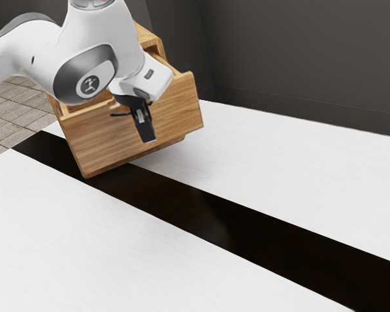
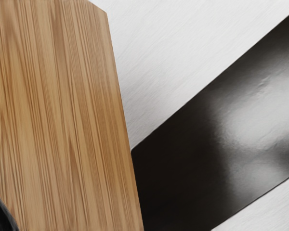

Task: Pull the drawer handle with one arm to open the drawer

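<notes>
Light wooden drawer (image 1: 104,140) with plain grained front sits at the far corner of the tabletop, at the exterior view's upper left, tilted in the frame. It looks pulled partway out, with open box walls visible above the front panel. A thin black drawer handle (image 1: 120,114) runs across the front. The black two-finger hand (image 1: 145,130) hangs in front of the panel, just beside the handle's end on the exterior view's right, pointing down. Cannot tell if the hand is apart or clamped on the handle. The white and grey robot arm (image 1: 84,58) covers the drawer's upper part.

In the wrist view the wood front (image 2: 58,120) is close under the hand.

The white matte tabletop (image 1: 279,156) is crossed diagonally by a glossy black stripe (image 1: 247,227), and the drawer's lower edge sits at that stripe. Beige tiled floor (image 1: 13,117) and dark grey wall (image 1: 299,52) lie beyond.
</notes>
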`<state>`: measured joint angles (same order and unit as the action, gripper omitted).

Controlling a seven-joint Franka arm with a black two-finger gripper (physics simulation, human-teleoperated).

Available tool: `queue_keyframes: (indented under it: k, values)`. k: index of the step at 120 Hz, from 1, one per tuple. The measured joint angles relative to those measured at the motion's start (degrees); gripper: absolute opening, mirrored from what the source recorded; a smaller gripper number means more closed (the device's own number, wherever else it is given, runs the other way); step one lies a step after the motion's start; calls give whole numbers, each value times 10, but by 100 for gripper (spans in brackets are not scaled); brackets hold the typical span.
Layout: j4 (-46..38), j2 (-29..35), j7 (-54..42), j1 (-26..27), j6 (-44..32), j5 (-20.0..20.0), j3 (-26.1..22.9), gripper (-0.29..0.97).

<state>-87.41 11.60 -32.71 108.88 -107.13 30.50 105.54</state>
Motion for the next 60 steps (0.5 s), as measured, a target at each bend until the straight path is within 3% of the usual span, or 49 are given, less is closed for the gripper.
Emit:
queue_keyframes:
  k: [22,33,39,46,60]
  values:
    - [0,-9,1,-2,0,-11,-2,50]
    - [9,-17,2,-10,0,-9,-7,23]
    - [16,-20,2,-12,0,-8,-13,15]
    - [22,-22,2,3,0,-10,-15,34]
    - [30,-24,1,10,1,-12,-27,51]
